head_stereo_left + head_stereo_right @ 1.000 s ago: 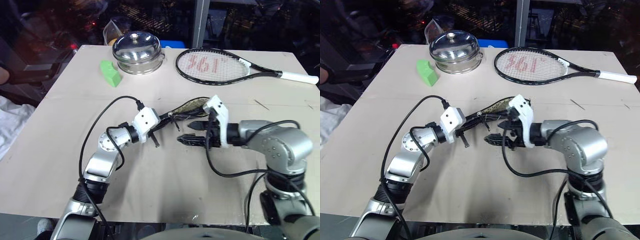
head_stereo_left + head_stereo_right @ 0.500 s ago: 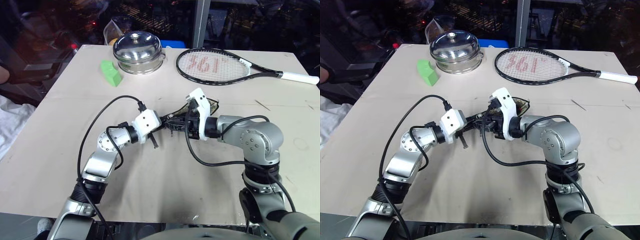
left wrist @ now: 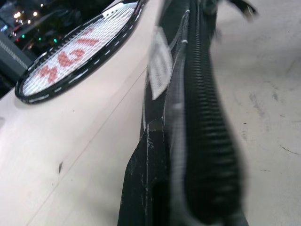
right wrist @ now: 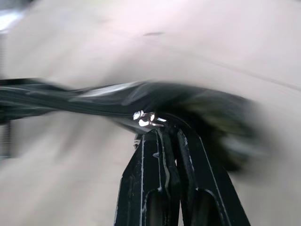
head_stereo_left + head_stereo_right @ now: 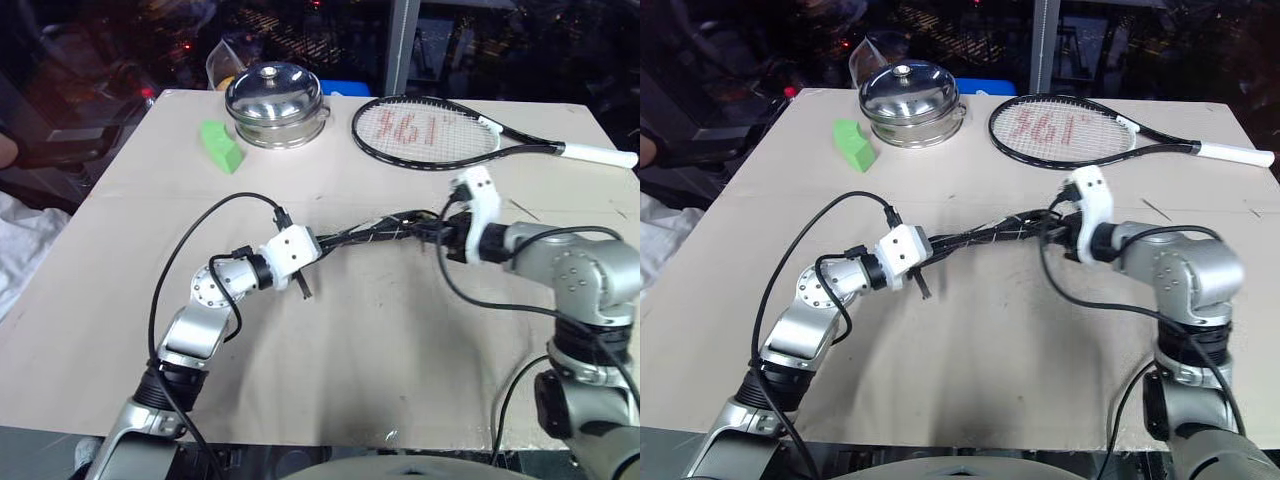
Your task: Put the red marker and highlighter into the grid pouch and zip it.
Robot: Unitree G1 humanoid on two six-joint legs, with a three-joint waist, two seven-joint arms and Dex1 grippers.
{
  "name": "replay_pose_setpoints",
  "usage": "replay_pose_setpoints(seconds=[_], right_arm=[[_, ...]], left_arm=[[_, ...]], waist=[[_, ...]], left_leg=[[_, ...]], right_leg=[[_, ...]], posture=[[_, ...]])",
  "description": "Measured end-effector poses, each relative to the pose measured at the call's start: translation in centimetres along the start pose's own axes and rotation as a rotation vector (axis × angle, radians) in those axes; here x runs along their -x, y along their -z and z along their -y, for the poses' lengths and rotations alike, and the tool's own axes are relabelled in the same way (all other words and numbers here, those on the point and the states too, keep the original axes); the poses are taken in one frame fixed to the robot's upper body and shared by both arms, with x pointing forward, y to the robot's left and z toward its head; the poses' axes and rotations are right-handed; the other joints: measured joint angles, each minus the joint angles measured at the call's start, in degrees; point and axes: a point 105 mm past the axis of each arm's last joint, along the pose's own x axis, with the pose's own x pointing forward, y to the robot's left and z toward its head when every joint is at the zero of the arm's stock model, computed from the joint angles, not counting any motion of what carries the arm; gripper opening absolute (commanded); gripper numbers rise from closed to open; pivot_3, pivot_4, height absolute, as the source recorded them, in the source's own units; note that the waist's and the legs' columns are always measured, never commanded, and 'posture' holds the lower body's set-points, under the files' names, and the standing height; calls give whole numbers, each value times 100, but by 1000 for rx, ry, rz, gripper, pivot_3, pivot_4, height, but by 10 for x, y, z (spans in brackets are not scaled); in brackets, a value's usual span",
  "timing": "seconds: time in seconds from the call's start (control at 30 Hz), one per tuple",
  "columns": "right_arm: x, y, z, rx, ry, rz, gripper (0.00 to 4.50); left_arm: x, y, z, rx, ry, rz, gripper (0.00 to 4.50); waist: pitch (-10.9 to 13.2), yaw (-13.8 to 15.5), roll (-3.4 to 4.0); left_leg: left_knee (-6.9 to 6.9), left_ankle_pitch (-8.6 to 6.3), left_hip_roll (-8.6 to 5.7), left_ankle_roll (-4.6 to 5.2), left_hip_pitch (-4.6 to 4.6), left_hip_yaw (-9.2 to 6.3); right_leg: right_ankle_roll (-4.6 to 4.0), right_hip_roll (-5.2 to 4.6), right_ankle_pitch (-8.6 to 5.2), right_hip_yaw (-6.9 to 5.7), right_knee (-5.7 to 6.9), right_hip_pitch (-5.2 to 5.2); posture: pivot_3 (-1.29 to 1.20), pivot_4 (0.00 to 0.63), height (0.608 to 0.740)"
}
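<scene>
The grid pouch [image 5: 375, 233] hangs stretched between the two arms above the middle of the table [image 5: 330, 340], pulled into a long thin black strip, edge up, so that its top seam faces the head camera. The left gripper [image 5: 312, 243] clamps the pouch's left end with its fingers pressed together on the fabric. In the left wrist view the pouch [image 3: 188, 117] runs away from the camera with the zipper teeth [image 3: 207, 141] closed along the stretch nearest the camera, and the small white label [image 3: 160, 68] stands out from its side.

The right gripper [image 5: 1052, 228] is at the pouch's right end, its two black fingers [image 4: 162, 160] squeezed together with hardly a gap. In the right wrist view their tips meet at a small bright metal piece [image 4: 146, 118] on the pouch's top edge; it looks like the zipper pull, though the blur there keeps me from being sure.

I cannot tell where the red marker or the highlighter is.

Toward the far edge of the table lies a tennis racket [image 5: 430, 130], its white-wrapped handle pointing at the far right corner. A steel pot with a lid [image 5: 275, 100] stands near the far left corner, and a green wedge-shaped block [image 5: 220, 146] lies just beside it, nearer the left edge.
</scene>
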Motion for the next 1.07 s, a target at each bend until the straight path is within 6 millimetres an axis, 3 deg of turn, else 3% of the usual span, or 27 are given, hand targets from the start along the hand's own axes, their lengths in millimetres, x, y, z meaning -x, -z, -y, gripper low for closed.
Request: replay_pose_setpoints(seconds=[0.03,0.3,0.37,0.47,0.53,0.57,0.67,0.7,0.83,0.9,1.07], right_arm=[[16,10,27,6,107,-39,45],[20,25,28,58,119,-72,45],[26,29,27,142,116,-60,0],[35,40,19,306,73,-50,816],[48,54,10,394,6,-28,1938],[49,56,9,394,-1,-29,2247],[78,78,5,372,-43,20,3705],[94,86,9,367,-21,24,4290],[137,93,13,455,62,67,4467],[151,95,14,491,89,74,4467],[182,108,13,509,127,54,4467]], left_arm=[[3,4,1,-38,9,-11,0],[-4,11,-1,-135,26,-3,0],[-5,11,1,-139,62,13,628],[6,16,2,-51,116,32,1509],[21,17,1,115,125,53,2603],[24,19,2,130,124,48,2890],[64,29,12,377,145,0,4314],[82,34,17,454,134,-26,4500],[123,35,26,584,68,-88,4500],[135,36,30,602,41,-124,4500],[157,24,47,628,34,-171,4500]], waist=[[1,4,2],[2,23,3],[2,40,3],[4,39,1],[5,19,-2],[5,11,-3],[7,-17,-3],[8,-5,-1],[13,36,2],[22,50,10],[21,63,13]], left_leg=[[-12,0,2,0,4,1],[-16,0,-1,0,1,9],[-16,0,-2,0,-2,7],[-16,0,-1,1,-4,6],[-16,0,1,0,-2,4],[-16,0,2,0,0,5],[-25,0,5,-2,6,5],[-28,0,5,-2,13,6],[-26,-1,3,-3,46,5],[-31,-17,3,-30,93,4],[-59,-18,1,-32,95,4]], right_leg=[[-1,10,-1,6,-2,-1],[2,4,-1,12,-7,-5],[3,4,-2,9,-11,-6],[16,3,-10,10,-14,-6],[31,3,-19,11,-15,-4],[32,3,-19,11,-14,-3],[36,5,-24,15,-13,-3],[38,2,-26,15,-13,0],[43,-9,-31,9,-22,34],[21,-16,-45,6,-43,76],[19,-25,-45,6,-65,79]], posture=[[0,150,740],[0,150,740],[0,150,740],[0,150,740],[0,150,740],[0,150,740],[0,150,740],[0,150,740],[0,150,740],[0,150,740],[0,150,740]])
